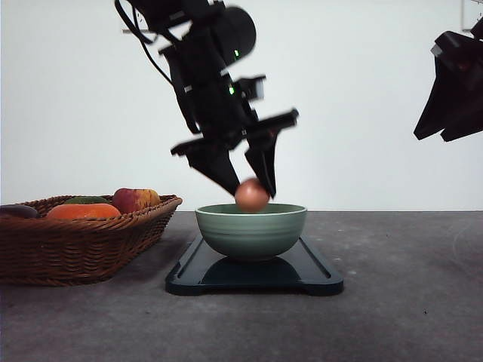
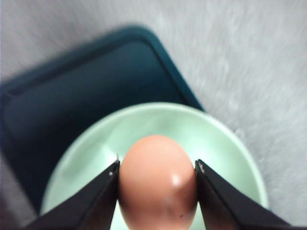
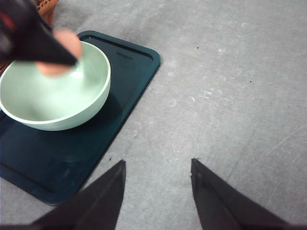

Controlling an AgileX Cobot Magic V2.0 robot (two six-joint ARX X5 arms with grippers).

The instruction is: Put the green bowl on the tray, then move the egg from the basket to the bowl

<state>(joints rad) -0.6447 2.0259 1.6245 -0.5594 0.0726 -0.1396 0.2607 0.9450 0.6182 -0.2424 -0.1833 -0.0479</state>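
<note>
We note left gripper (image 1: 252, 190) clamped on egg (image 1: 251, 195), fingers (image 2: 98, 199) pressing both sides. Egg suspended just above rim of green bowl (image 1: 251, 231), over its centre. Bowl seated on tray (image 1: 317, 273). Basket (image 1: 75, 245) with fruit left of tray. Right gripper (image 3: 156, 191) raised clear, jaws parted, holding nothing.

The front view looks level, low across the table. Both wrist views look steeply down, sharing the green bowl (image 2: 158, 139) on the tray (image 3: 129, 91).
</note>
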